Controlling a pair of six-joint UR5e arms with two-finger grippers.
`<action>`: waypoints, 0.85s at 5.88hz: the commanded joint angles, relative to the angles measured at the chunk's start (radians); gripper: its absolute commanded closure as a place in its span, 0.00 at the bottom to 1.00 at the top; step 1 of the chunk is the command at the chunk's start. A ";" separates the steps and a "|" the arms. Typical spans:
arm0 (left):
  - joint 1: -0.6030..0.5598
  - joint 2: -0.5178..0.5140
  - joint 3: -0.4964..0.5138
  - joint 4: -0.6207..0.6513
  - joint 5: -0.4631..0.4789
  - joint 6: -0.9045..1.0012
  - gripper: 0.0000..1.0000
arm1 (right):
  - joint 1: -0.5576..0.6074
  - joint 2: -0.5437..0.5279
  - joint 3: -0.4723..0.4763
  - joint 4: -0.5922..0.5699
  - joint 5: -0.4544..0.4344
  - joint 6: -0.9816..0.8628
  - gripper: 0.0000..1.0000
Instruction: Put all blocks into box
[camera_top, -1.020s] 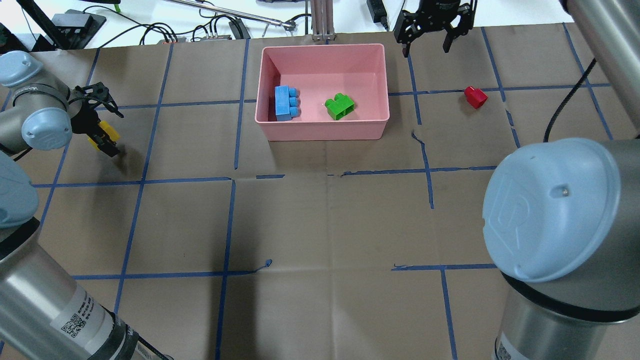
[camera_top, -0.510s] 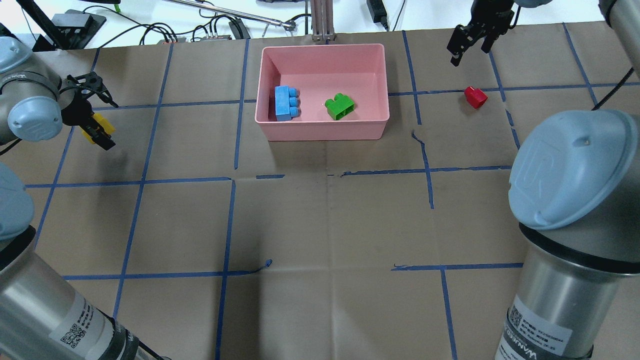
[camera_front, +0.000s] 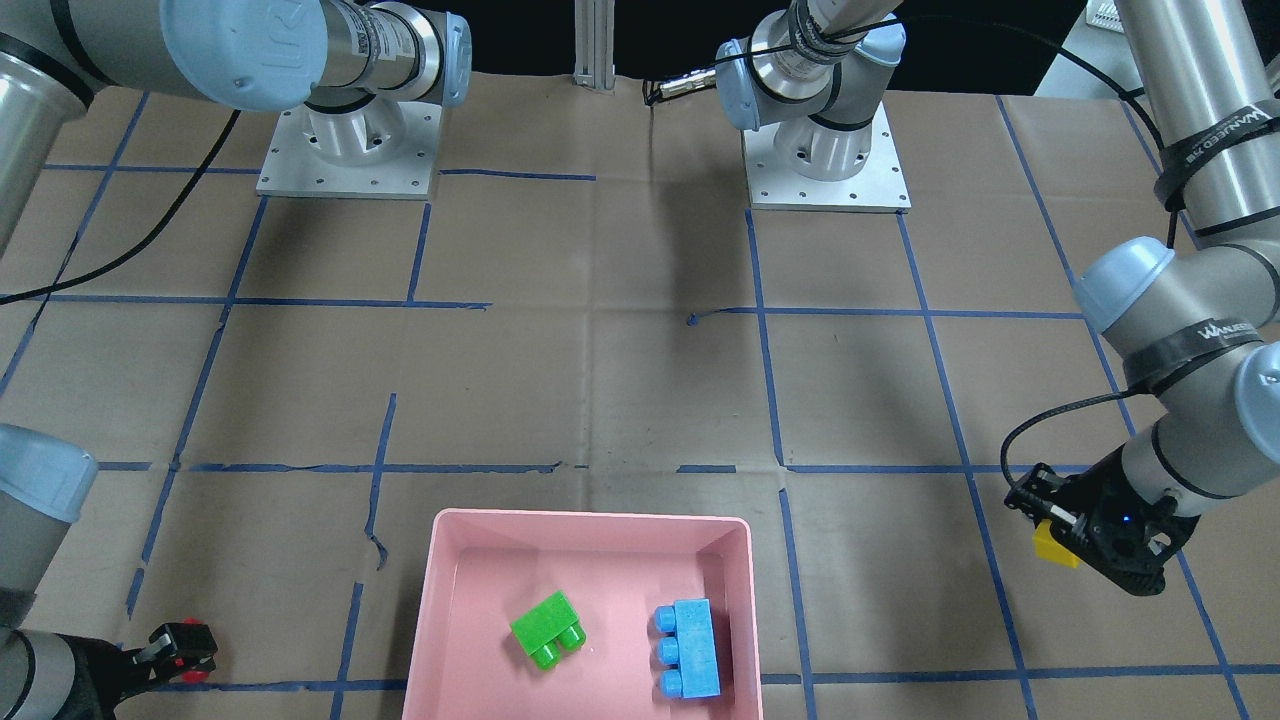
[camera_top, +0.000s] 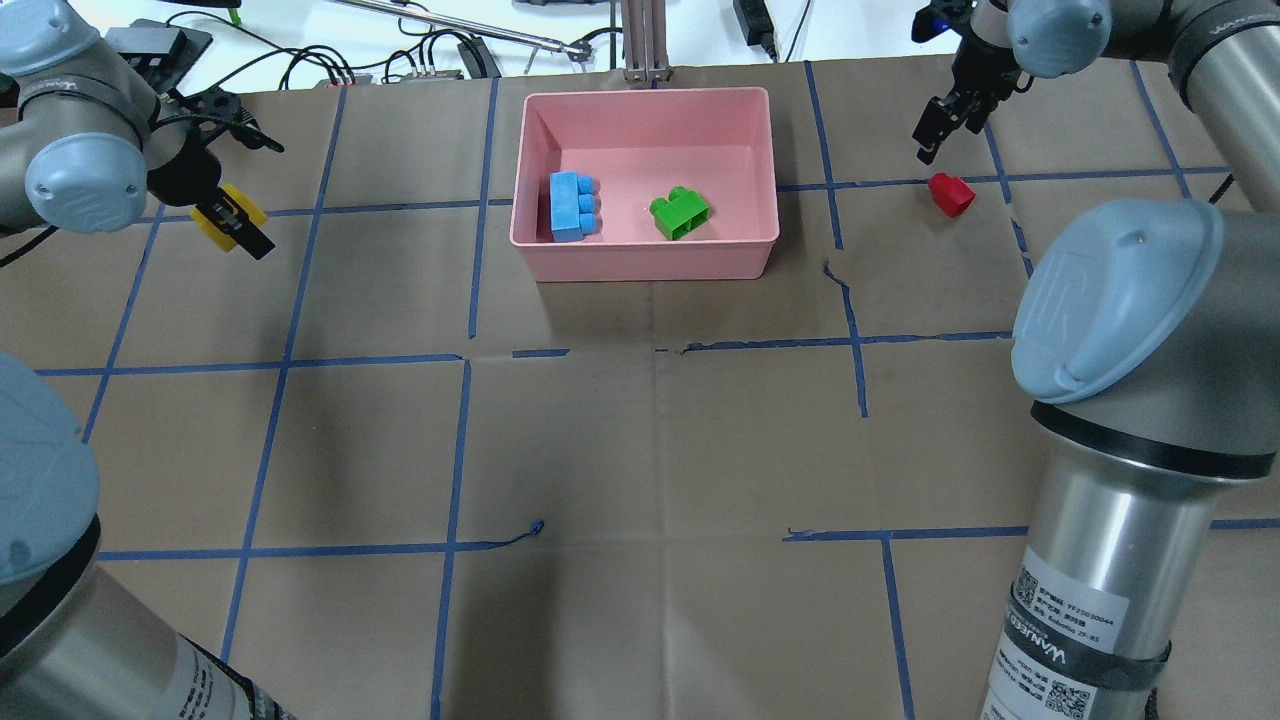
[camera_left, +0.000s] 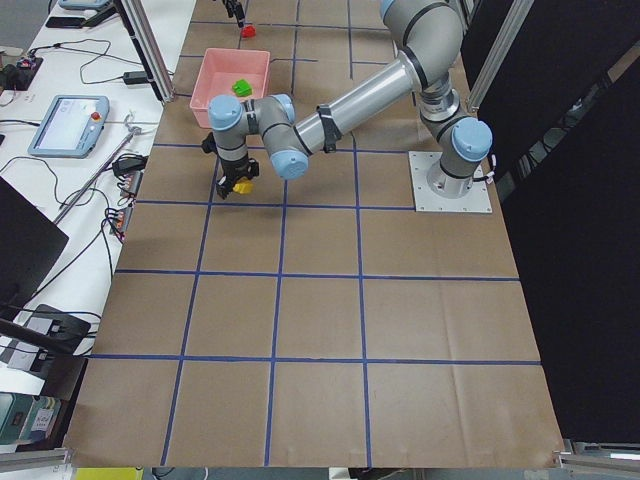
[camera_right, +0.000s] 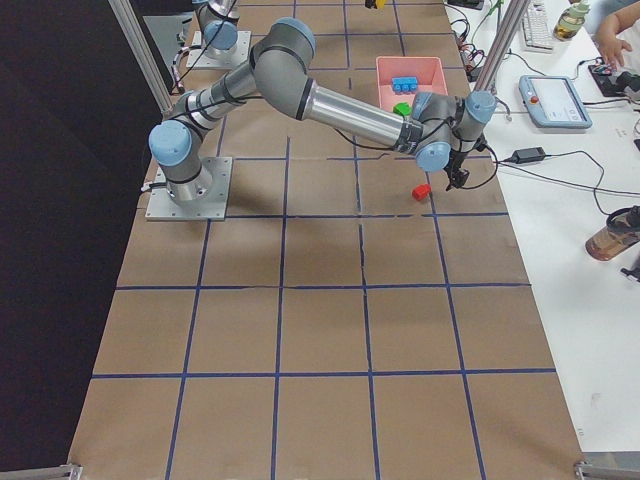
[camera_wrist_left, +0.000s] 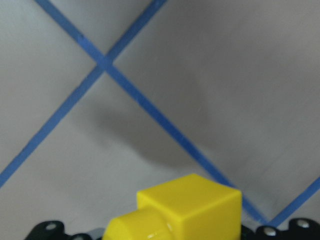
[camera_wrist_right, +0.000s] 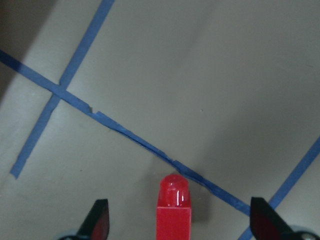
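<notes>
The pink box stands at the far middle of the table and also shows in the front view. In it lie the light-blue block and the green block. My left gripper is shut on the yellow block and holds it above the table, left of the box. The red block lies on the paper right of the box. My right gripper is open just behind it. In the right wrist view, the red block sits between the two fingers, untouched.
Blue tape lines cross the brown paper. Cables and gear and a metal post lie beyond the far edge. The arm bases stand on the robot's side. My right arm's elbow looms at near right.
My left gripper has carried the yellow block up and a little toward the box. My right gripper has swung right and come down close behind the red block.
</notes>
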 joint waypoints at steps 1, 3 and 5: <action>-0.145 0.014 0.062 -0.009 0.002 -0.390 1.00 | -0.017 0.007 0.065 -0.003 -0.008 -0.003 0.01; -0.304 -0.035 0.156 -0.024 -0.010 -0.801 1.00 | -0.024 -0.002 0.086 -0.008 0.000 0.003 0.12; -0.456 -0.127 0.216 -0.008 -0.009 -1.041 1.00 | -0.022 -0.011 0.084 -0.008 0.003 0.018 0.38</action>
